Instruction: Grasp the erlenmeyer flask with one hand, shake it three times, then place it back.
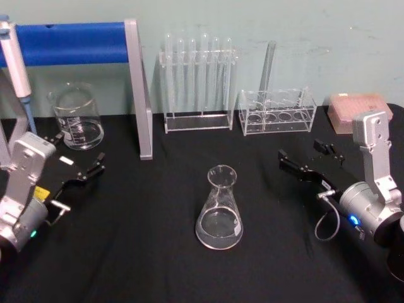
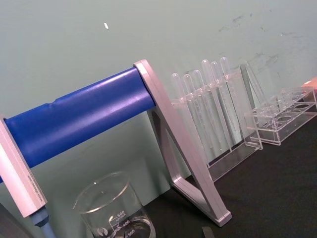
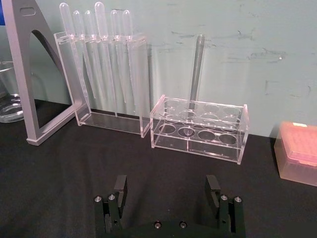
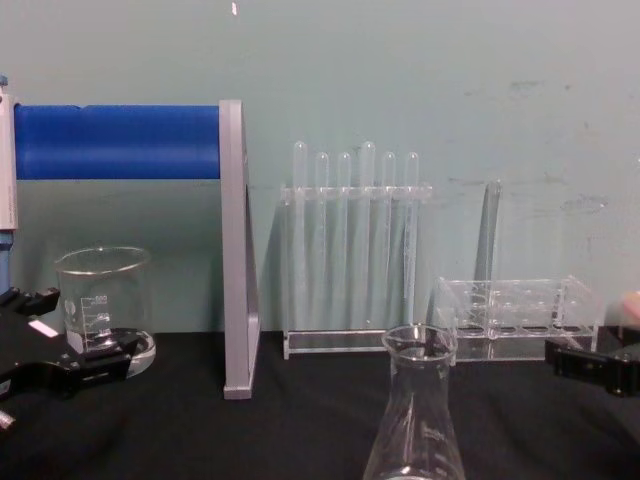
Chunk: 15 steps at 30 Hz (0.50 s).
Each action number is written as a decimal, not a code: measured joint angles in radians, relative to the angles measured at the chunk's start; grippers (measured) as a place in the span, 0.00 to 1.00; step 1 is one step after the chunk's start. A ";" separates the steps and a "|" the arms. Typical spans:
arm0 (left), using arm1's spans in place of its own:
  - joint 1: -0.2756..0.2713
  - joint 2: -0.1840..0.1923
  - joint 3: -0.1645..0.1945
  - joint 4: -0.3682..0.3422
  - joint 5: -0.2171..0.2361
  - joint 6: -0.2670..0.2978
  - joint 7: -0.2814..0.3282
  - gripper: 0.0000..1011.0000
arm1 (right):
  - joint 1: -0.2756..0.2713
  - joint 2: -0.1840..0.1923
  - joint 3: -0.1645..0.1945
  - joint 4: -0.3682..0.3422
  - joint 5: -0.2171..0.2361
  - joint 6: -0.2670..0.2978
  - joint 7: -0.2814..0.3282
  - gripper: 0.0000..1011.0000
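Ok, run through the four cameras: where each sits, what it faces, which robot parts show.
Head: high, looking down at the clear glass conical flask between left gripper and right gripper.
Chest: low, looking across the flask to the wall.
Left wrist: faces the cylindrical glass beaker and blue-barred stand.
Right wrist: own open fingers, facing the clear acrylic rack.
Shared: the rack.

I see a glass beaker just ahead of the left gripper's jaws, with a blue-barred stand beside it. Ahead of the right gripper's jaws stands a test-tube rack holding one tube. A rack of upside-down test tubes stands inward of it and a pink box outward.
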 joint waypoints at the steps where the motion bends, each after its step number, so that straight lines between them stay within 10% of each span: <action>1: 0.000 0.000 0.000 0.000 0.000 0.000 0.000 0.99 | 0.000 0.000 0.000 0.000 0.000 0.000 0.000 0.99; 15: 0.000 0.000 0.000 0.000 0.000 0.000 0.000 0.99 | 0.000 0.000 0.000 0.000 0.000 0.000 0.000 0.99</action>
